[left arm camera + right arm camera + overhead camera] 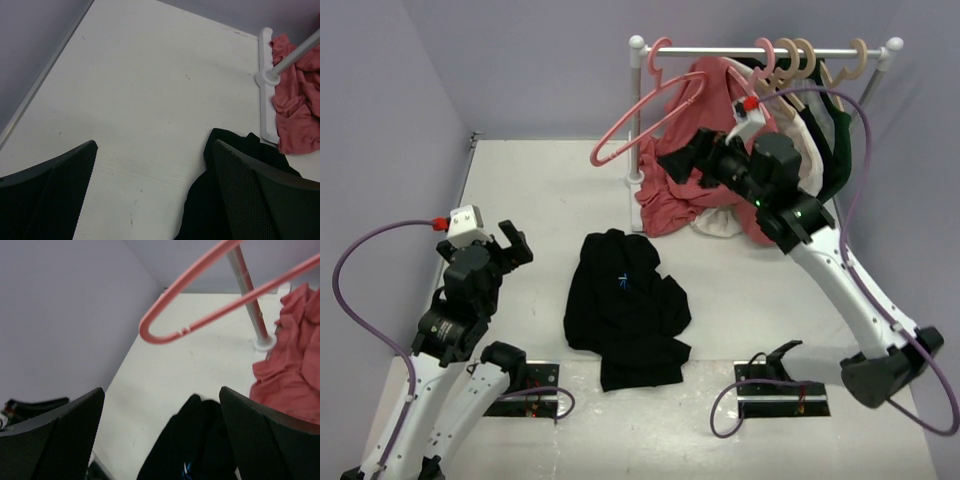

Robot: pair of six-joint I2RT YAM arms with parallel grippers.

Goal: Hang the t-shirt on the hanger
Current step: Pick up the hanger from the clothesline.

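I see the t-shirt [625,310] crumpled on the table [520,180] between the 2 arms, with bare surface to its left and beyond it. The hanger [225,309] hangs bare at the rail's [720,50] left end, tilted outward. The left gripper [512,246] and right gripper [685,165] both gape wide, holding nothing; the right hovers near the hanger.

The white table [520,190] carries the black t-shirt [625,310], which lies crumpled near the table's centre. Beyond the t-shirt and slightly to its right, the white rack foot [268,110] rests on the surface. Further right of the t-shirt, the lower folds of a salmon-red shirt [670,205] pool on the table, with a white cloth [720,222] beside them. The left mounting plate [525,402] and right mounting plate [780,403] flank the t-shirt's near end.
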